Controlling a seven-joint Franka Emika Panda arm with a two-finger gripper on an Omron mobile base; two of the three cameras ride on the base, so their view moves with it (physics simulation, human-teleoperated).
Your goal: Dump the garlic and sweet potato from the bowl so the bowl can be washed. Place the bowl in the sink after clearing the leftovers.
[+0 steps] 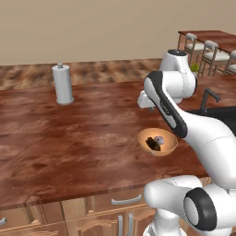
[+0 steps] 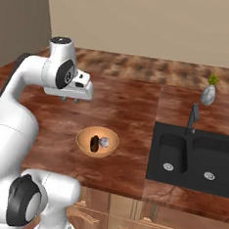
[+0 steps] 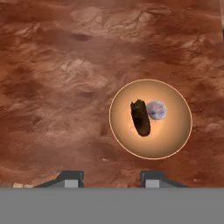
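Evidently the bowl (image 3: 150, 119) sits on the worktop (image 1: 69, 138) left of the sink (image 2: 196, 158), holding garlic (image 3: 156, 110) and sweet potato (image 3: 140, 118); fingers (image 3: 112, 178) hover spread, empty; bowl looks rigid, light, best pinched at its rim

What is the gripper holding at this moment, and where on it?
Nothing. The gripper hangs open above the counter, apart from the bowl, which sits on the counter with the sweet potato and garlic inside.
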